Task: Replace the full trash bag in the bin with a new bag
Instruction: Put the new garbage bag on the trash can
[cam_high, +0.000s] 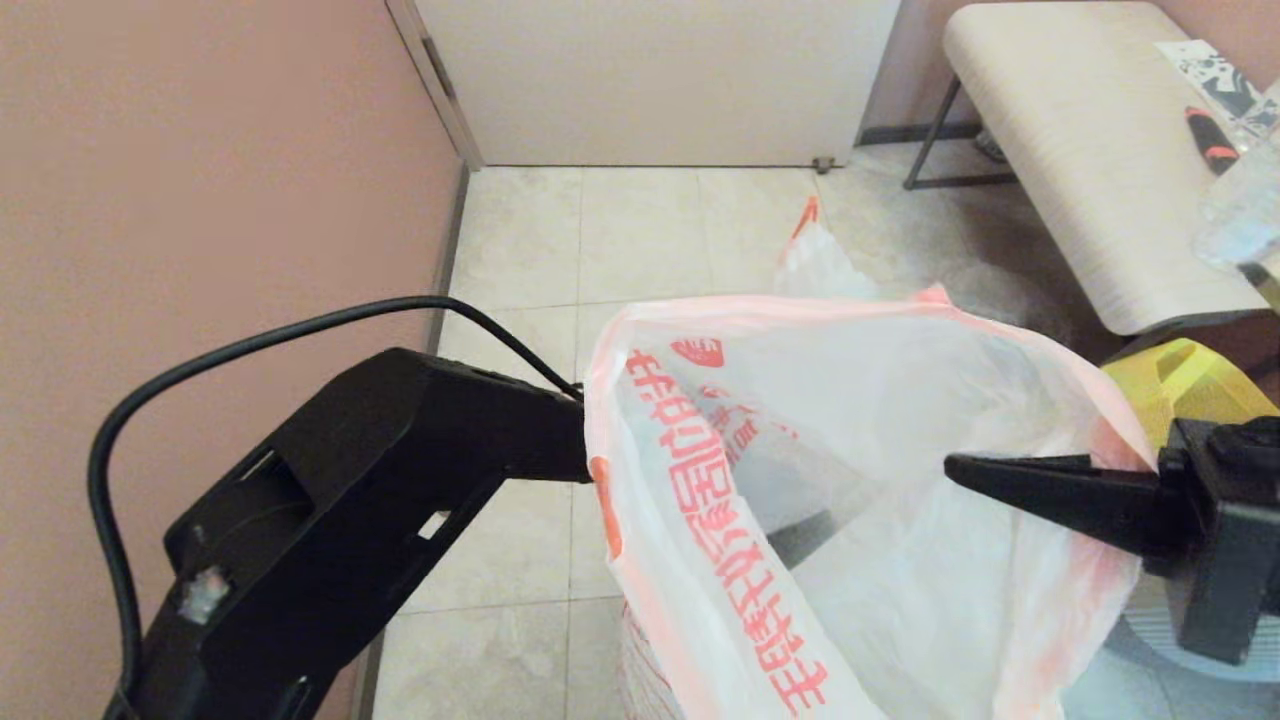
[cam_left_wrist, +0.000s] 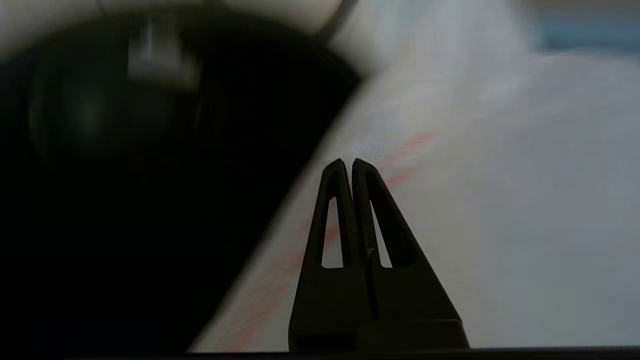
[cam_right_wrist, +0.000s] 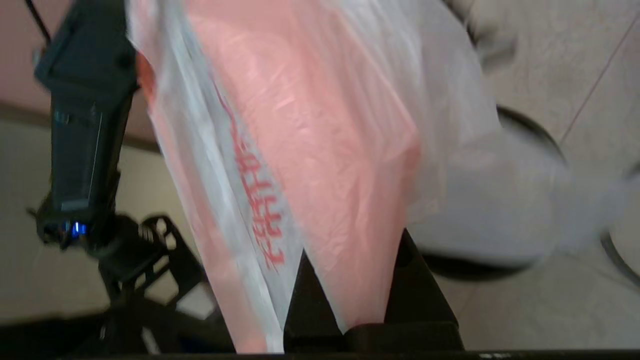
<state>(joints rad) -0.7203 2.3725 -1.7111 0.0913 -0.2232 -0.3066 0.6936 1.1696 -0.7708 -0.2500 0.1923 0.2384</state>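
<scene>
From the head view, the new bag (cam_high: 880, 500) is hanging open between the two arms, above the tiled floor (cam_high: 640, 240), its mouth stretched wide and red lettering running down its near-left side. The left gripper (cam_high: 590, 440) is meeting the bag's left rim, where the film is hiding its fingertips; the right gripper (cam_high: 955, 468) is reaching in from the right with its tips inside the mouth. Behind the new bag's mouth, a pointed tip of the same bag (cam_high: 815, 255) is poking up, and a yellow bag (cam_high: 1185, 385) is sitting beside a bench (cam_high: 1080, 170).

Only the left wrist view is showing the left gripper (cam_left_wrist: 348, 162) with its fingers pressed together, tips against the white film of the new bag (cam_left_wrist: 500, 200); whether film is pinched between them cannot be told. Only the right wrist view is showing the right gripper (cam_right_wrist: 345, 280) clamping a pink fold of the new bag (cam_right_wrist: 310, 130), with the dark rim of the bin (cam_right_wrist: 530, 130) showing behind it.
</scene>
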